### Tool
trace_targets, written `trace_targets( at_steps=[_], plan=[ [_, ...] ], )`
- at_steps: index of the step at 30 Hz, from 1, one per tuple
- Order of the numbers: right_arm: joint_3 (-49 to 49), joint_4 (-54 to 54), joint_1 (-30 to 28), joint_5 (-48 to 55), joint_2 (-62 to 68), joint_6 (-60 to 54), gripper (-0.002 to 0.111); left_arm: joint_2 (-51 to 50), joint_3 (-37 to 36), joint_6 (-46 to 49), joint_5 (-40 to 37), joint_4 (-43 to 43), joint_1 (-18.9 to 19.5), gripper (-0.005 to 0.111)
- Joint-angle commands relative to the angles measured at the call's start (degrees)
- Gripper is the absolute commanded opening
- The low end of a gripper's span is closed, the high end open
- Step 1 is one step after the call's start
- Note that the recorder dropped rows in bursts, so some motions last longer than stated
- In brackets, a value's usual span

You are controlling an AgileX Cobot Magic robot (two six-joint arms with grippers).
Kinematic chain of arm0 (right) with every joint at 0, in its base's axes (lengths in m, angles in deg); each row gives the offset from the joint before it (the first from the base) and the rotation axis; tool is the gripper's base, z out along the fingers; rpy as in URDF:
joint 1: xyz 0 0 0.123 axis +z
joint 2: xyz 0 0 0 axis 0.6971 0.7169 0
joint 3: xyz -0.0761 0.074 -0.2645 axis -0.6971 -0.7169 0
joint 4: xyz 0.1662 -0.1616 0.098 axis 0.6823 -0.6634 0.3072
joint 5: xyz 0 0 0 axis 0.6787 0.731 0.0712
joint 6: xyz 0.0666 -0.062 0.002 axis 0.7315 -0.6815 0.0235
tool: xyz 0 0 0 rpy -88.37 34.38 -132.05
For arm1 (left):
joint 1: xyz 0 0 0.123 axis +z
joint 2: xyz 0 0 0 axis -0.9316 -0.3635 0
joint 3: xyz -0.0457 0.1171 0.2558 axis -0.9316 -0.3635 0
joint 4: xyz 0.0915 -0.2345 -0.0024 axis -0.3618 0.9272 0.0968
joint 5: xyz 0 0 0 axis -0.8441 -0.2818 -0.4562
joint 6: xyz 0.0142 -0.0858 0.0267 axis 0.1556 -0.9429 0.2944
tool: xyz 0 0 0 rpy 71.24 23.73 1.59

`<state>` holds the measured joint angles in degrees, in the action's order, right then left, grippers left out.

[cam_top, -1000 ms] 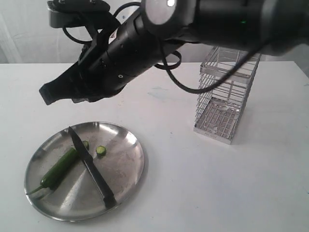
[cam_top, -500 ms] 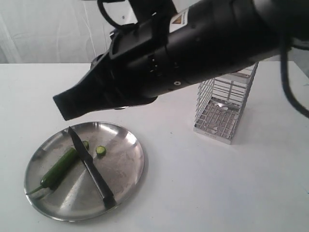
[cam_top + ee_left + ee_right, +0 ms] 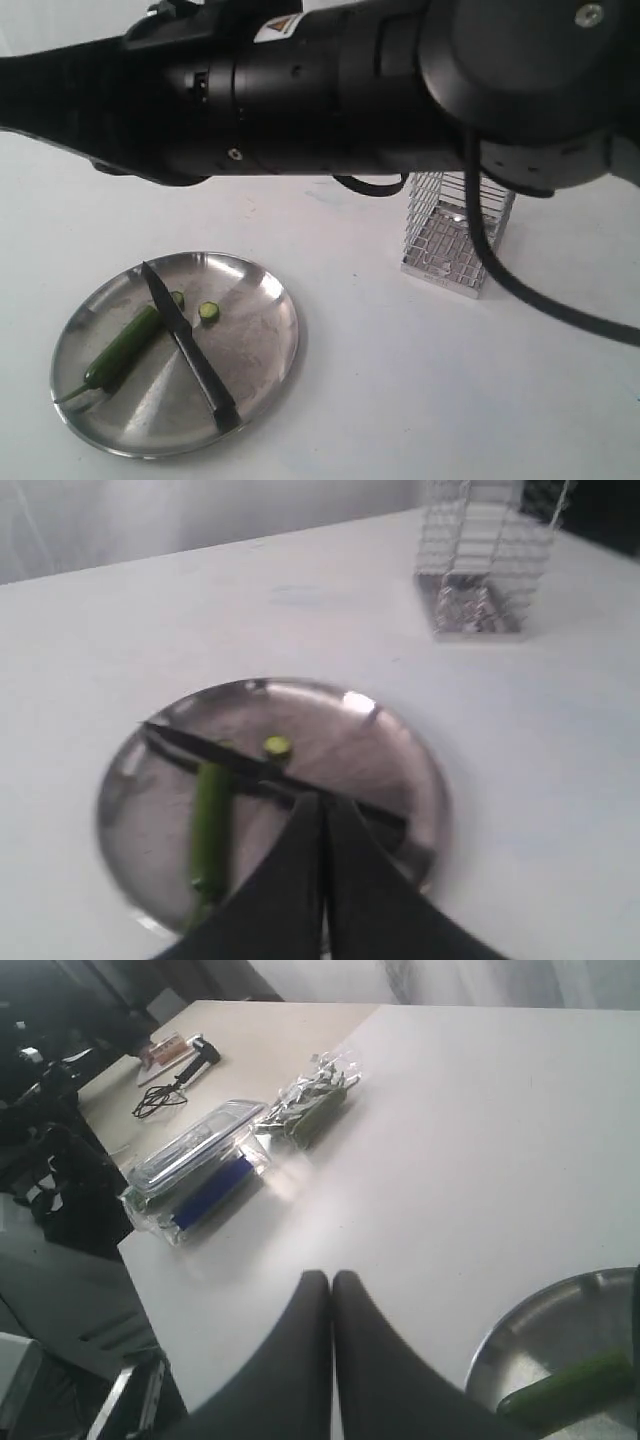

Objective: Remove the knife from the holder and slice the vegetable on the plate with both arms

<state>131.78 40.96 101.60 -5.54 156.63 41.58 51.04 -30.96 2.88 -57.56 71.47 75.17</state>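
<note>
Left claw (image 3: 322, 802) pressed together, empty, hovering short of plate (image 3: 262, 350). Right claw (image 3: 331, 1278) also pressed together, empty, over tabletop (image 3: 420, 380) beside plate rim. Knife (image 3: 185, 345) lies on plate, blade against cut end of vegetable (image 3: 125, 347); slice (image 3: 208, 312) just beside blade. Holder (image 3: 455, 240) upright, farther back.

Counter (image 3: 420, 380): white, plain. Plate (image 3: 255, 340): dull silver, faintly streaked. Vegetable (image 3: 125, 345): green; cut slice (image 3: 208, 312) green with a paler centre. Knife (image 3: 188, 345): dark blade, black handle. Holder (image 3: 445, 250): silver wire, grid pattern. Arm (image 3: 330, 90): black, orange-and-white triangle label (image 3: 280, 27).
</note>
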Motion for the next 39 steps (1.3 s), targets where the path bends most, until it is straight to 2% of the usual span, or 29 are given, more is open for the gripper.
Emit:
trace_targets(
  at_steps=[1, 3, 5, 9, 10, 15, 26, 29, 32, 39],
  plan=[
    [-0.06, -8.88, 0.17, -0.48, -0.11, 0.06, 0.0, 3.11, 0.24, -0.46, 0.52, -19.3, 0.3, 0.0],
    [-0.06, -9.29, 0.17, 1.27, -0.11, 0.06, 0.0, 3.86, -0.92, -0.46, 1.93, -20.34, 0.3, 0.0],
    [-0.06, -9.29, 0.17, 3.19, -0.11, 0.06, 0.0, 4.54, -5.45, -0.46, 6.36, -20.48, 0.3, 0.0],
    [-0.06, -9.29, 0.17, 6.32, -0.11, 0.06, 0.0, 5.0, -13.71, -0.46, 6.89, -29.9, 0.3, 0.0],
    [-0.06, -9.29, 0.17, 6.61, -0.11, 0.06, 0.0, 5.0, -14.2, -0.36, 7.97, -30.02, 0.3, 0.0],
    [-0.17, -9.81, 0.17, 7.18, -0.11, 0.06, 0.0, 5.0, -14.52, -0.47, 13.45, -30.16, 0.3, 0.0],
    [-0.17, -11.33, 0.17, 8.15, -0.11, 0.24, 0.0, 5.0, -14.52, -0.47, 13.36, -30.16, 0.3, 0.0],
    [-0.17, -14.62, 0.17, 5.89, -0.11, -0.15, 0.0, 5.0, -14.52, -0.47, 13.36, -30.16, 0.3, 0.0],
    [-0.17, -22.88, 0.17, 2.0, -0.11, -0.28, 0.0, 5.0, -14.52, -0.47, 13.36, -30.16, 0.3, 0.0],
    [-0.17, -34.61, -1.79, 3.97, -0.89, -0.05, 0.0, 5.0, -14.52, -0.47, 13.36, -30.16, 0.3, 0.0]
  ],
)
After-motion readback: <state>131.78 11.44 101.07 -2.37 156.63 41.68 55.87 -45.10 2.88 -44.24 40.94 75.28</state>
